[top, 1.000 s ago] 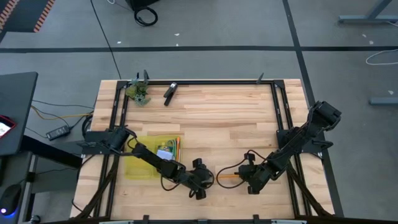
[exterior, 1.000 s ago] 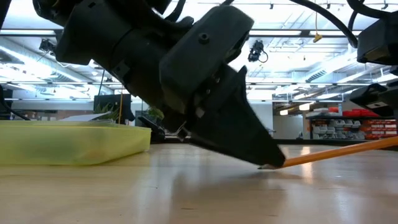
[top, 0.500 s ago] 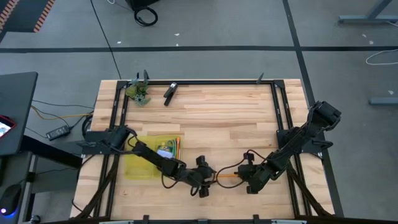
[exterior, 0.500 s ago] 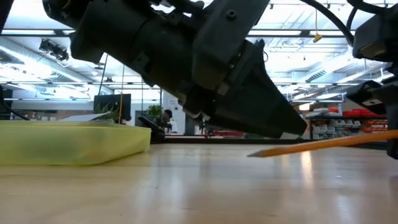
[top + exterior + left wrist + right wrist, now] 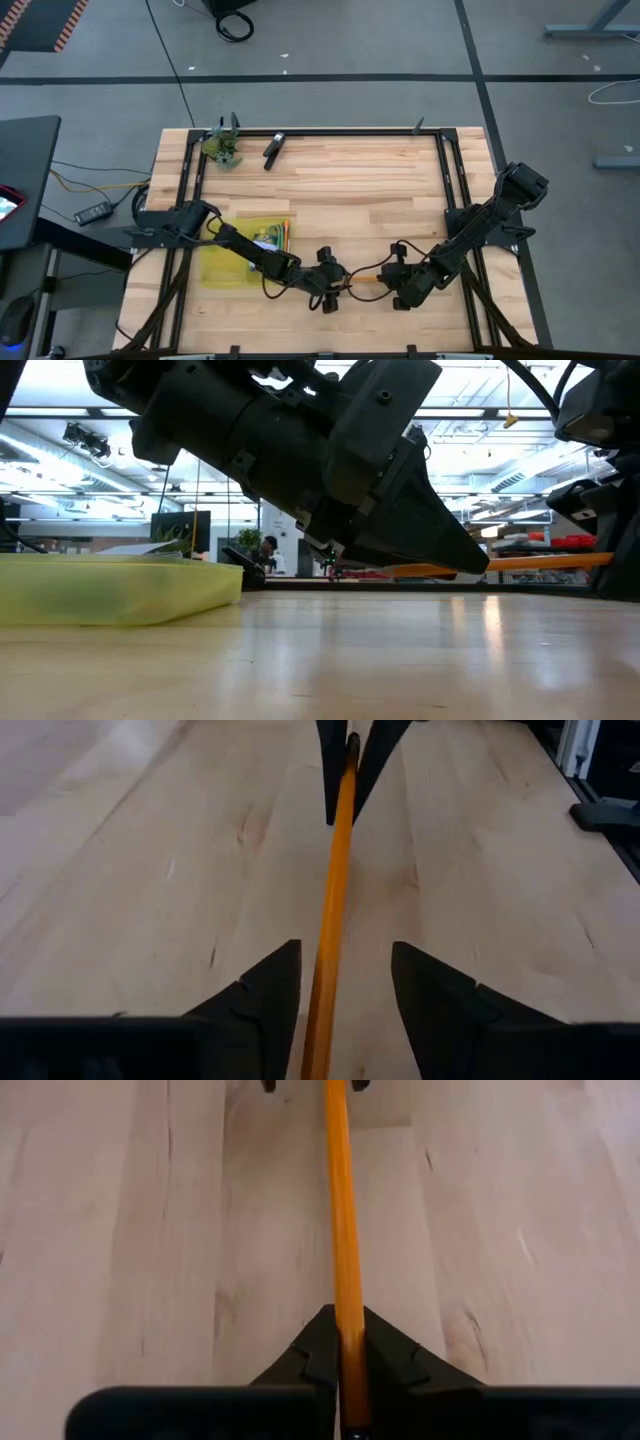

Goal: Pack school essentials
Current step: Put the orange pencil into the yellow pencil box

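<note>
While my right gripper (image 5: 340,1370) pinches one end of an orange pencil (image 5: 340,1230) near the table's (image 5: 380,190) front edge, I see it held level above the wood. My left gripper (image 5: 340,985), fingers spread, straddles the pencil's other end. Left of both sits a yellow tray (image 5: 222,268).

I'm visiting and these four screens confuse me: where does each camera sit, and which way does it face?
High view: above the table, looking straight down; both arms show.
Low view: at tabletop height, looking level across; left gripper fills it, beside the yellow bin.
Left wrist view: on the left arm, looking past its open fingers along the orange pencil.
Right wrist view: on the right arm; right gripper shut on the pencil.
All four share that pencil.
</note>
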